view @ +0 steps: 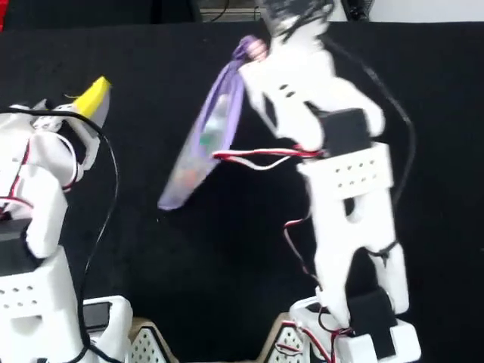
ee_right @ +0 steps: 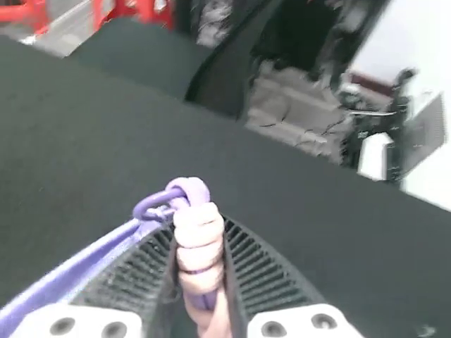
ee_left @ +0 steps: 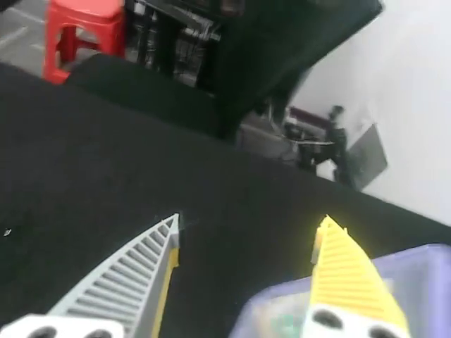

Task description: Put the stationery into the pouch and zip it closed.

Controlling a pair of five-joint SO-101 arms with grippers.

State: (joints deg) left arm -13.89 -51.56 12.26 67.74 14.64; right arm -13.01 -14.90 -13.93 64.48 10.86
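Observation:
The translucent purple pouch (view: 203, 144) hangs in the air over the black table, tilted, with coloured items showing faintly through its side. My right gripper (view: 254, 51) holds it from the top end, shut on the pouch's pink and purple zipper pull (ee_right: 198, 236), with the pouch's purple edge (ee_right: 67, 273) trailing away beside the fingers. My left gripper (view: 89, 100) sits at the table's left, apart from the pouch in the high view. It is open (ee_left: 250, 225), with a grey finger (ee_left: 134, 271) and a yellow finger (ee_left: 349, 271), and the pouch (ee_left: 423, 278) lies just past the yellow one.
The black tablecloth (view: 151, 249) covers the whole work surface. The arm bases (view: 355, 333) stand at the front edge. Red and white cables (view: 257, 157) cross from the right arm beside the pouch. A red stool (ee_left: 77, 32) and room clutter lie beyond the table.

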